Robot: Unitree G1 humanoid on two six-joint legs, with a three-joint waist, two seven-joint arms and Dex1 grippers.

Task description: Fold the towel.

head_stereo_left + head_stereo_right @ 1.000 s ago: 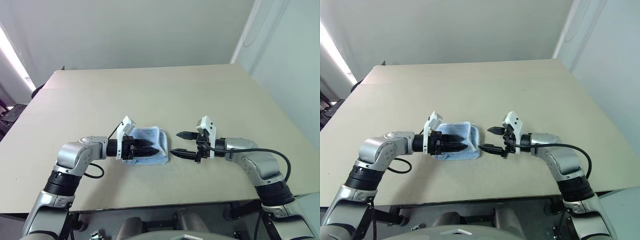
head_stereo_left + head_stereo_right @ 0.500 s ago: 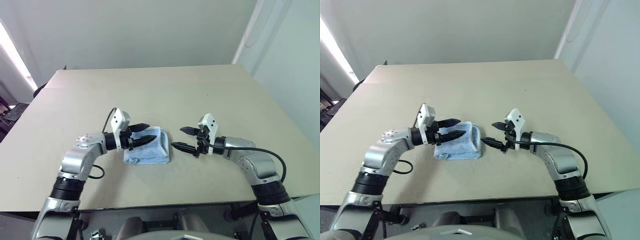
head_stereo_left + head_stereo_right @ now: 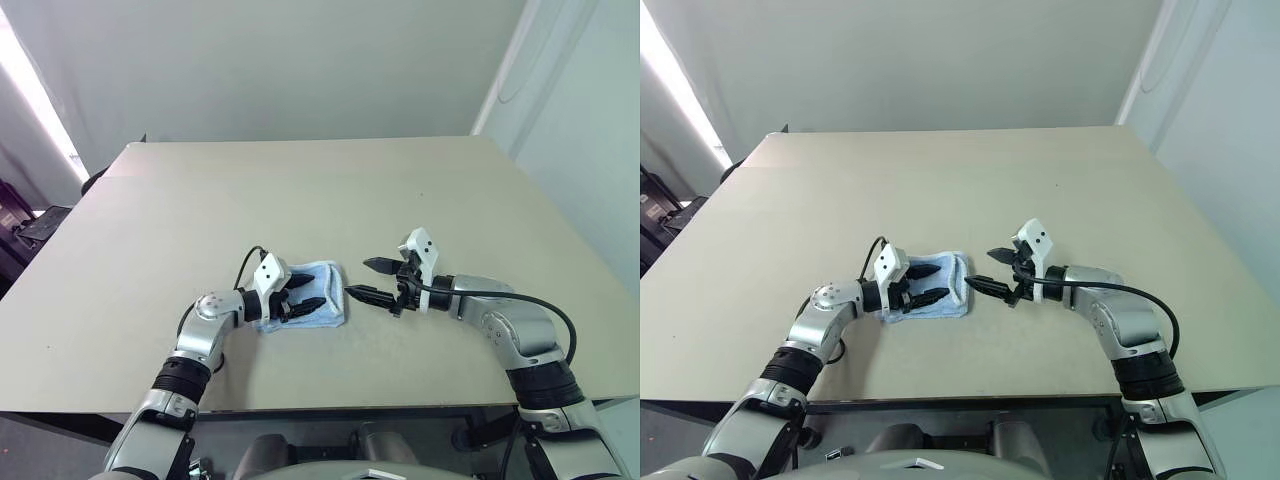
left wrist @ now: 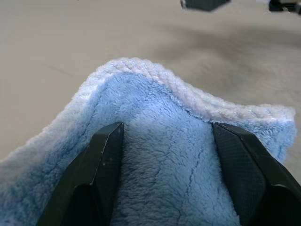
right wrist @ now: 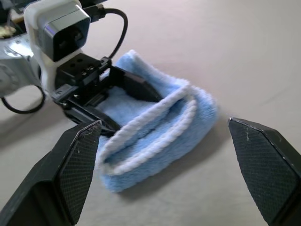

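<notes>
Soft light-blue ribbed microfibre towel [image 3: 312, 303] with white stitched border lying folded, a small bundle near the beige table's [image 3: 300, 190] front edge; left gripper [image 3: 308, 291] spread apart over it; right gripper [image 3: 364, 279] wide open just beside, empty

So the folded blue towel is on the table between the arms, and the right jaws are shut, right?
Not quite. The right gripper has its jaws wide open, as the right wrist view shows. The folded blue towel does lie on the table between the arms.
</notes>
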